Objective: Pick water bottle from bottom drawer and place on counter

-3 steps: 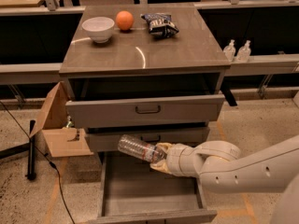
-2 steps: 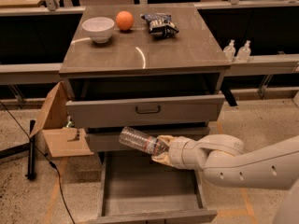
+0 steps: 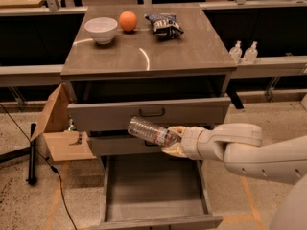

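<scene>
In the camera view, the white arm's two-finger gripper (image 3: 172, 140) was clenched on one end of the small clear ribbed plastic water bottle (image 3: 149, 131), holding it tilted in the air before the upper drawer fronts (image 3: 110, 115). The deep grey bottom drawer (image 3: 153, 188) stood pulled open below. The glossy grey-brown table (image 3: 158, 54) carried a white bowl (image 3: 101, 29), an orange (image 3: 128, 21) and a dark snack bag (image 3: 164, 24).
</scene>
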Controlling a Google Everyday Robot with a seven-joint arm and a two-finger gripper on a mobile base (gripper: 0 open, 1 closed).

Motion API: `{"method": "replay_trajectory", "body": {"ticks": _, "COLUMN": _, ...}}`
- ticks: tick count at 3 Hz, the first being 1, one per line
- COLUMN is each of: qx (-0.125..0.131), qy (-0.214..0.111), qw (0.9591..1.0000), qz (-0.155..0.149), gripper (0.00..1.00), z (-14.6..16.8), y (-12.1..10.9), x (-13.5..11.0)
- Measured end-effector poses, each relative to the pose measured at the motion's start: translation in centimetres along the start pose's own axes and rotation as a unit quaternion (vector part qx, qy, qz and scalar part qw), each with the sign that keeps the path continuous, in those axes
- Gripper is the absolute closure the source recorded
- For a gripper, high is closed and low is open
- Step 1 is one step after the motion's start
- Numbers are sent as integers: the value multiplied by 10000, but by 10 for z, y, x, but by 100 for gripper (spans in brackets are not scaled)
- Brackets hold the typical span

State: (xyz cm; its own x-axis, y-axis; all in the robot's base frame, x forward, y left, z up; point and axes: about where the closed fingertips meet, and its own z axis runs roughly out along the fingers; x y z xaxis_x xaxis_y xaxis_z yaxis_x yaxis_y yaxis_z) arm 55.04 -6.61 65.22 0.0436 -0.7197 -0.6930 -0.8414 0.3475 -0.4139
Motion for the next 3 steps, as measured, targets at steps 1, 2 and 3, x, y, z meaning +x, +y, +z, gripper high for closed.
{"method": "replay_trajectory", "body": {"ticks": 1, "qx": -10, "qy": -106, "qw": 9999, "qz": 5, "gripper": 100, "z": -12, "y": -26, "x": -15}}
{"method": "replay_trajectory", "body": {"ticks": 2, "qx": -202, "qy": -202, "qw": 9996, "qz": 35, "gripper": 100, "z": -35, "y": -52, "x": -35}}
{"method": "replay_trajectory", "body": {"ticks": 3, "qx": -205, "qy": -200, "qw": 9996, "qz": 30, "gripper": 100, "z": -34, "y": -51, "x": -35}}
